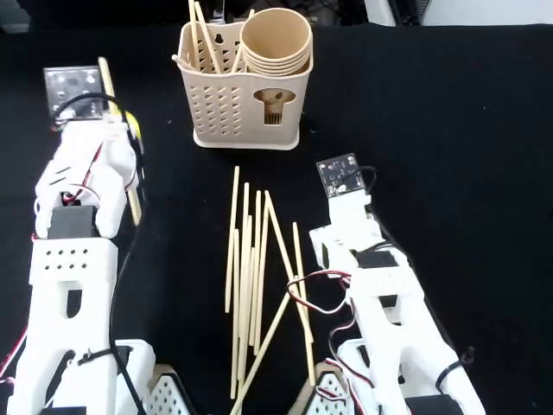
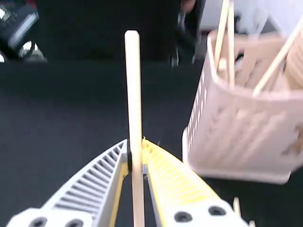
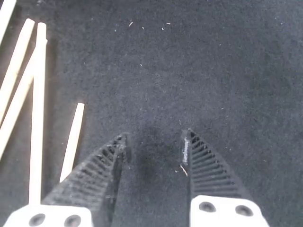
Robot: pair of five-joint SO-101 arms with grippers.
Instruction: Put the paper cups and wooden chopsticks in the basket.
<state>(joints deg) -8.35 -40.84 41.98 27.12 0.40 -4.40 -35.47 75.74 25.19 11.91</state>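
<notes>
Several paper cups (image 1: 276, 39) sat stacked inside the basket (image 1: 229, 108), with a few wooden chopsticks (image 1: 203, 35) standing beside them in it. Roughly ten loose chopsticks (image 1: 249, 259) lay scattered on the black cloth (image 1: 449, 130) between the two arms. Near the basket, the left gripper (image 2: 135, 158) was clamped on a single chopstick (image 2: 133, 90). The right gripper (image 3: 155, 136) hovered over the cloth beside the loose pile, its jaws parted around nothing.

black cloth tabletop (image 1: 449, 130), white patch (image 1: 484, 10) at far rt corner
</notes>
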